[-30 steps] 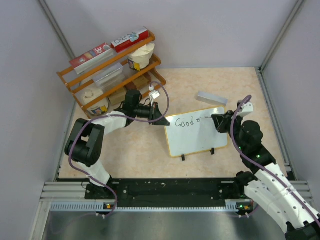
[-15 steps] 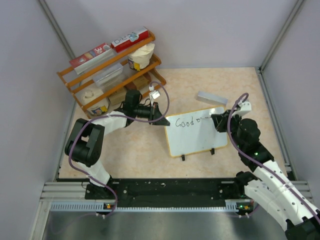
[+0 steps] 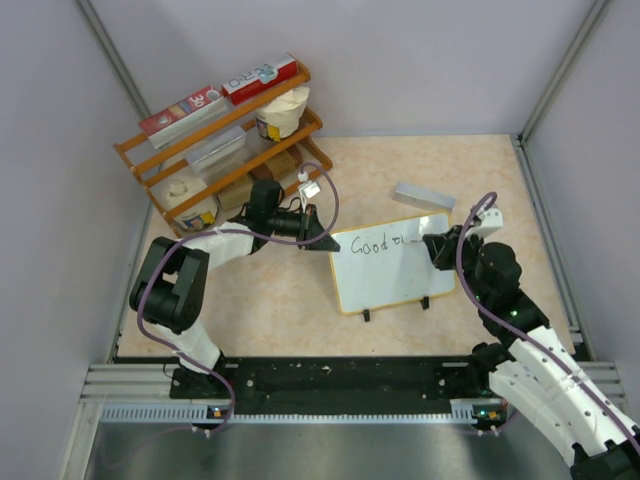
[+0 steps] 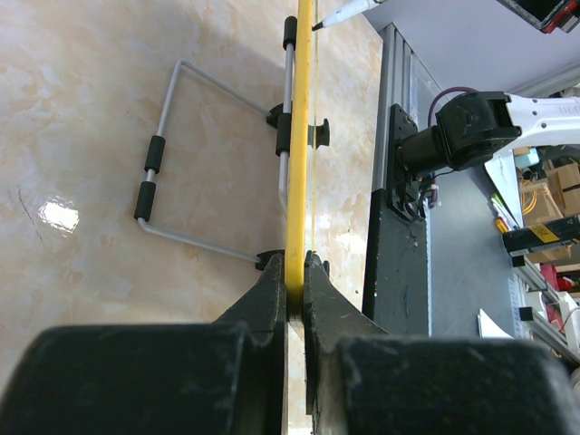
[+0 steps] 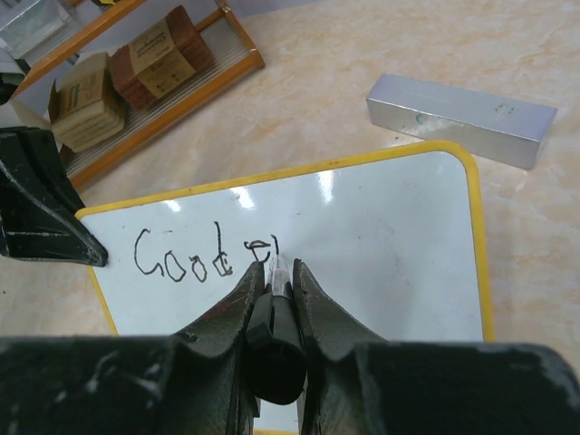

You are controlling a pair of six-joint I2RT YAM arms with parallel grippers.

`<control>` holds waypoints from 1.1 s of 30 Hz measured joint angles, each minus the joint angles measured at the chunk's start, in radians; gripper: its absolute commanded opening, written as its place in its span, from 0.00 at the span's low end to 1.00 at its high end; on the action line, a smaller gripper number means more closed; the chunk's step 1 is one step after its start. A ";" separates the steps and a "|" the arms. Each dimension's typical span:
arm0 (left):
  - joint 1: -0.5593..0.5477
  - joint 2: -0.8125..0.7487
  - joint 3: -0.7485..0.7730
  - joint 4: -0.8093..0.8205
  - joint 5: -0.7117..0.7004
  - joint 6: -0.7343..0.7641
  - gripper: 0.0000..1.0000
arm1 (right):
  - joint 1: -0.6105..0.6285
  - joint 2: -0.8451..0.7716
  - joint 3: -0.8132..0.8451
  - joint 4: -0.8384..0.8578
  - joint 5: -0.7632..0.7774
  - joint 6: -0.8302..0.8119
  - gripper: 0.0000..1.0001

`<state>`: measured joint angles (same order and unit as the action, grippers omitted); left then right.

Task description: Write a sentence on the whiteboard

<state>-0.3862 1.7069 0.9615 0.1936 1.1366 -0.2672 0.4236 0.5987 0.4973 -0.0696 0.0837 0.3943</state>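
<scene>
The whiteboard (image 3: 390, 265) stands tilted on its two black feet at the table's middle; it fills the right wrist view (image 5: 381, 236). The sentence (image 3: 383, 243) reads "Good" plus two more strokes, in one line (image 5: 204, 256). My left gripper (image 3: 322, 240) is shut on the board's left frame edge, seen edge-on as a yellow strip (image 4: 296, 145) between the fingers. My right gripper (image 3: 436, 248) is shut on a black marker (image 5: 276, 331), whose tip touches the board just right of the lettering. The marker tip also shows in the left wrist view (image 4: 340, 14).
A grey rectangular block (image 3: 423, 196) lies behind the board, also in the right wrist view (image 5: 460, 107). An orange wooden shelf rack (image 3: 220, 150) with boxes and containers stands at the back left. A wire stand (image 4: 172, 163) props the board's back.
The right gripper with the marker has stayed about in place. The lettering after "Good" has grown by a stroke. The left arm has not moved.
</scene>
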 measured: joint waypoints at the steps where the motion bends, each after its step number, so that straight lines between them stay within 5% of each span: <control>1: 0.000 0.000 0.000 0.000 0.000 0.000 0.00 | 0.000 -0.003 -0.001 -0.007 -0.003 0.000 0.00; 33: 0.000 0.000 0.000 -0.002 0.000 0.000 0.00 | 0.000 0.002 -0.006 0.025 0.034 0.018 0.00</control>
<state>-0.3862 1.7069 0.9619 0.1913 1.1366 -0.2676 0.4236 0.6006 0.4908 -0.0448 0.1181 0.4122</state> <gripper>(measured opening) 0.056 0.138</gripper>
